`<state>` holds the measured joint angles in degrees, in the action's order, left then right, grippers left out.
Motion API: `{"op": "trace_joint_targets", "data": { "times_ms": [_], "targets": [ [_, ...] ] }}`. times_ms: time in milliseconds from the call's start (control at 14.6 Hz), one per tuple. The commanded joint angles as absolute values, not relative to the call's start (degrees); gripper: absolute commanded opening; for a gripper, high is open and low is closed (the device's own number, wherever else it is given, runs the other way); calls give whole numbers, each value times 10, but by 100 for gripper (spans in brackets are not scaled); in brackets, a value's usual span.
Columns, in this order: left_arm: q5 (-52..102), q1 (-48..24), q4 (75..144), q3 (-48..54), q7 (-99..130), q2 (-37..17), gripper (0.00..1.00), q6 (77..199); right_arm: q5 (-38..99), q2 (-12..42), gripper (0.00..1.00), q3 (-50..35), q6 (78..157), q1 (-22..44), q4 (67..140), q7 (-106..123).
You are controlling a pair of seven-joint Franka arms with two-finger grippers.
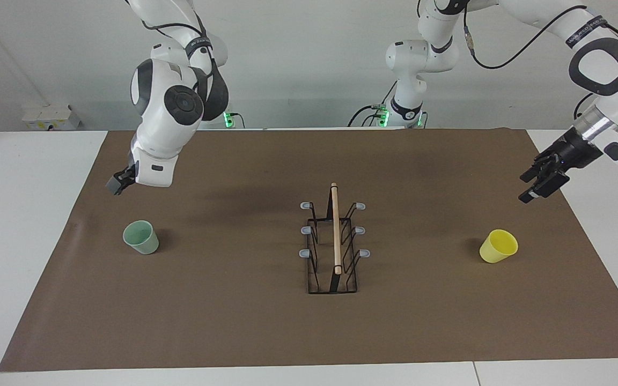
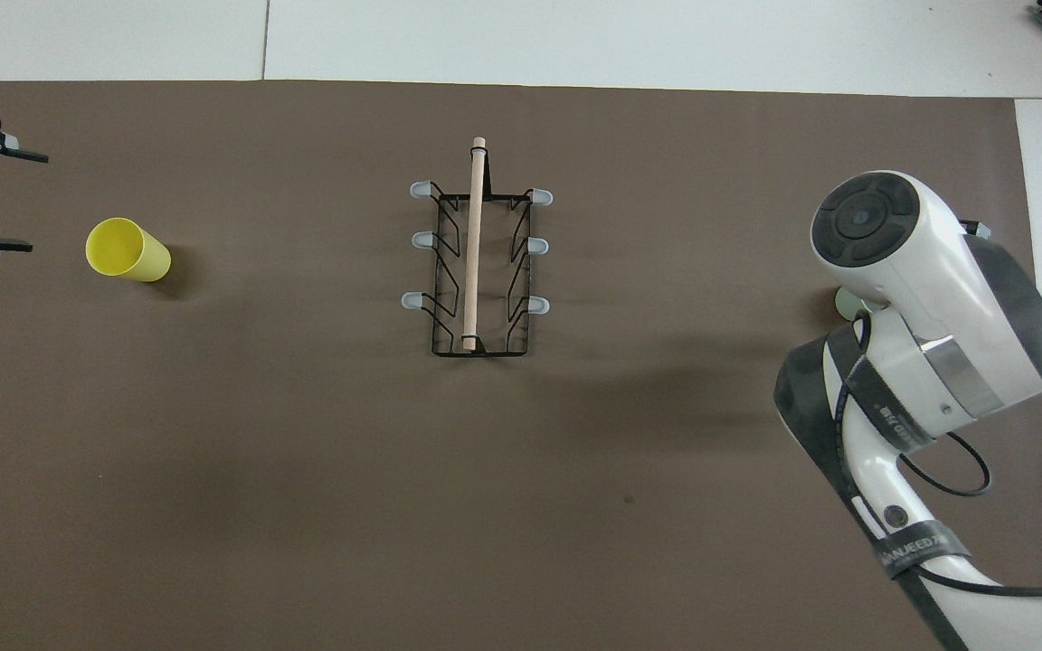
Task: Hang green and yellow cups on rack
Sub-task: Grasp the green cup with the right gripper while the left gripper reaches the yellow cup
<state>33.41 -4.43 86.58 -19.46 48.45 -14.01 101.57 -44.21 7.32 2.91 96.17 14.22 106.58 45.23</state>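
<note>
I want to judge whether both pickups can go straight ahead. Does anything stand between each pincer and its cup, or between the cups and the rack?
Nothing visible does. The left pincer hangs open in the air near the yellow cup, the right pincer near the green cup. Only bare brown mat lies between either cup and the rack mid-table.

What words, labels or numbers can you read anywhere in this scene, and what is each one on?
"NANJEED": as far as it can be read, on the black band low on the right arm, overhead view.
Print on that arm's upper band: too small to read.
Print on the left arm's band, facing view: too small to read.
Green cup, yellow cup, rack: no text.
</note>
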Motion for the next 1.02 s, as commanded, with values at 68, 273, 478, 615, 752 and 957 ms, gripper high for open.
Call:
{"op": "trace_joint_targets", "data": {
  "times_ms": [68,273,478,615,752,957],
  "targets": [
    [390,-49,849,-237,541,-187,100,1004,-523,86,100,28,991,180,1100,464],
    [405,-31,846,-242,545,-228,100,1010,-561,113,100,29,1023,191,1103,458],
    [430,1,833,-243,541,-268,100,1012,-632,176,100,29,1016,209,1097,419],
    [439,13,831,-239,539,-291,100,1016,-649,199,100,29,1008,210,1098,396],
    [454,26,830,-238,536,-310,100,1025,-656,213,100,29,1015,210,1101,390],
    [475,27,844,-240,535,-318,100,1056,-694,234,100,29,1040,210,1113,363]
  ]
}}
